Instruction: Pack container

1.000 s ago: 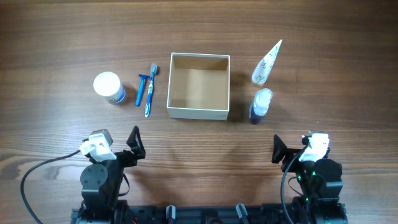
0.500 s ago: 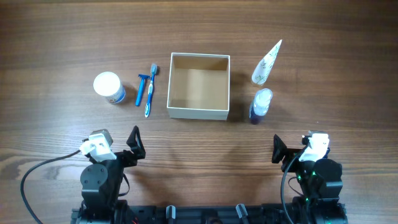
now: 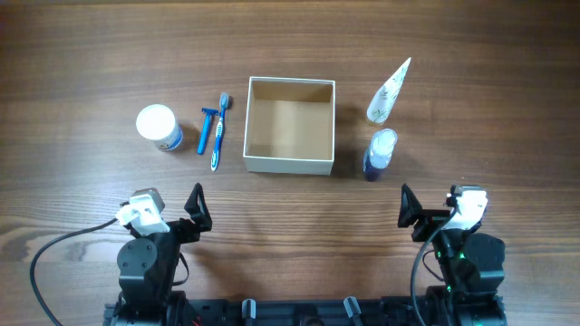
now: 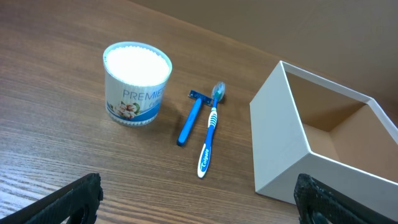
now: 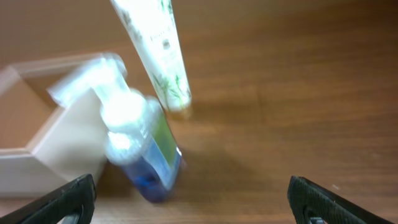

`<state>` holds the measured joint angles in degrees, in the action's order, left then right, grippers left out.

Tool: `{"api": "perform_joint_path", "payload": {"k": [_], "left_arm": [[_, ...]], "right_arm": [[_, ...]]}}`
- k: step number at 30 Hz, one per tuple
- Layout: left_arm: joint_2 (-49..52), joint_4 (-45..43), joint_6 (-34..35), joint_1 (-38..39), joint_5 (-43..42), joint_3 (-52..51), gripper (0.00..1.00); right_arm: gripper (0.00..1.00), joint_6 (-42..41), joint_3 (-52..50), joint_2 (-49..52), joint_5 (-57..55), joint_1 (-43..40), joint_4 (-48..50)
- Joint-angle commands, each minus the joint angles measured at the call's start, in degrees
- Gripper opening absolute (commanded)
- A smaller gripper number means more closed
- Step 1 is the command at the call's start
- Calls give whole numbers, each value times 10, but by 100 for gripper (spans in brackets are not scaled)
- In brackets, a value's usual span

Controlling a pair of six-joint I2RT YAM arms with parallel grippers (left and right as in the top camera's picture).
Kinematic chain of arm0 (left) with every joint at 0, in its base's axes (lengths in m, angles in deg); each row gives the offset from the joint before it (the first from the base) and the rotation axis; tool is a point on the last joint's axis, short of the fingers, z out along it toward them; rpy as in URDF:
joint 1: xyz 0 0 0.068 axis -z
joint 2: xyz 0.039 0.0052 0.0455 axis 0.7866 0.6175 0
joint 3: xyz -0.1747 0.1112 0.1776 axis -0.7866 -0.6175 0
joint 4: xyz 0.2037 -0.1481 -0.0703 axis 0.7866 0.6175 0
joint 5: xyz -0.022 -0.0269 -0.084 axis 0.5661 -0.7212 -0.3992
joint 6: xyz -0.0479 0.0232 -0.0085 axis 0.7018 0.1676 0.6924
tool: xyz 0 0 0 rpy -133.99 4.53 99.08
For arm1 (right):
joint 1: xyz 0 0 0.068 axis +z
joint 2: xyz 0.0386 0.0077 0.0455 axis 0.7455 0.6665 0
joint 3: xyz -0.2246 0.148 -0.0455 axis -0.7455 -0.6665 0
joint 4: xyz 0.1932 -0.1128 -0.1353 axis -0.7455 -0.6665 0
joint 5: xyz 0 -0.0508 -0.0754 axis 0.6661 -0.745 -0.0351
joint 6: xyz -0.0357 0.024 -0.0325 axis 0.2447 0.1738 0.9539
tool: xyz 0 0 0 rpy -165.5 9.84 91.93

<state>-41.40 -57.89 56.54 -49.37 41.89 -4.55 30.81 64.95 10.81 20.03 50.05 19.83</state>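
The container (image 3: 289, 164), a square white box with a tan inside, sits empty at the table's middle; it also shows in the left wrist view (image 4: 280, 155) and the right wrist view (image 5: 56, 140). Left of it lie a blue toothbrush (image 3: 218, 136), a blue razor (image 3: 207, 129) and a round white-lidded jar (image 3: 159, 127). Right of it are a white tube (image 3: 389, 91) and a blue pump bottle (image 3: 380, 153). My left gripper (image 3: 196, 210) is open near the front edge, well short of the toothbrush (image 4: 208, 140). My right gripper (image 3: 410, 213) is open, in front of the bottle (image 5: 146, 149).
The jar (image 4: 137, 84) and razor (image 4: 189, 117) show in the left wrist view, the tube (image 5: 155, 53) in the right wrist view. Bare wood lies between the grippers and the row of objects.
The right arm has shifted slightly to the right and its wrist view is blurred by motion. The left arm and all objects have not moved.
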Motion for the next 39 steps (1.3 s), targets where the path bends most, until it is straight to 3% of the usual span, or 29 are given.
{"api": "perform_joint_path", "payload": {"k": [1, 2, 4, 7, 10, 17, 25, 30, 32, 39], "left_arm": [[-3, -2, 3, -3, -3, -3, 100], [-3, -2, 3, -3, -3, -3, 100], [-3, -2, 3, -3, -3, -3, 100], [-3, -2, 3, -3, -3, -3, 100], [-3, -2, 3, -3, -3, -3, 100], [-3, -2, 3, -3, -3, -3, 100], [-3, -2, 3, -3, -3, -3, 100], [-3, -2, 3, -3, -3, -3, 100], [-3, -2, 3, -3, -3, -3, 100], [-3, -2, 3, -3, -3, -3, 100]], "right_arm": [[100, -196, 0, -5, 32, 2, 16], [100, -297, 0, -5, 23, 2, 22], [100, -352, 0, -5, 32, 2, 43], [100, -256, 10, -4, 132, 2, 129], [99, -234, 75, 16, 153, 2, 120], [100, -101, 365, 239, 126, 2, -47], [100, -27, 769, 634, 112, 2, -319], [100, -59, 904, 794, 237, 2, -365], [91, -74, 909, 830, 254, 2, -339], [91, -241, 909, 928, 26, 48, -332]]}}
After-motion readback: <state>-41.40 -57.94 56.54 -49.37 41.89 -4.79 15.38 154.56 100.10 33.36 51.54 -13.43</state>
